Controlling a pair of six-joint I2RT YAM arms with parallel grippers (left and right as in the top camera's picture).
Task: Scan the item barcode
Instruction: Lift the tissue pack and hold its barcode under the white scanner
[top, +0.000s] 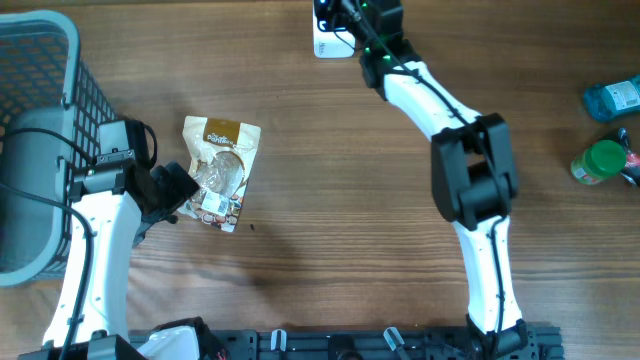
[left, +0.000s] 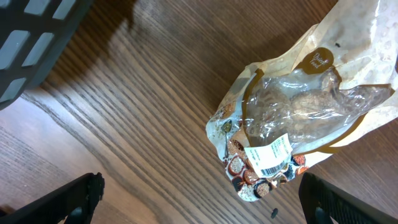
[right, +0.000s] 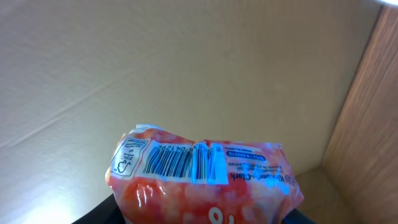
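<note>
Soft orange pack (right: 205, 193), barcode (right: 177, 163), "Kimberly-Clark" print, pinched in right gripper (right: 198, 215); left gripper (left: 202, 200) spread wide, empty, above crinkly pouch (left: 298, 112).

You see a soft red-and-white mottled plastic packet (right: 205, 190) with a black-striped white barcode (right: 177, 163) and blue band (right: 249, 156), a flat tan-and-brown paper pouch (top: 222, 160), and a dark-streaked brown wooden table (top: 340, 220).

1. The bench (top: 330, 200) is matt brown wood with visible grain.
2. The pouch (left: 298, 106) ahead of the left tool (left: 199, 202) looks like tan paper with a glossy, crinkled clear window.
3. The packet (right: 205, 180) in the right tool (right: 199, 219) is glossy plastic film.
</note>
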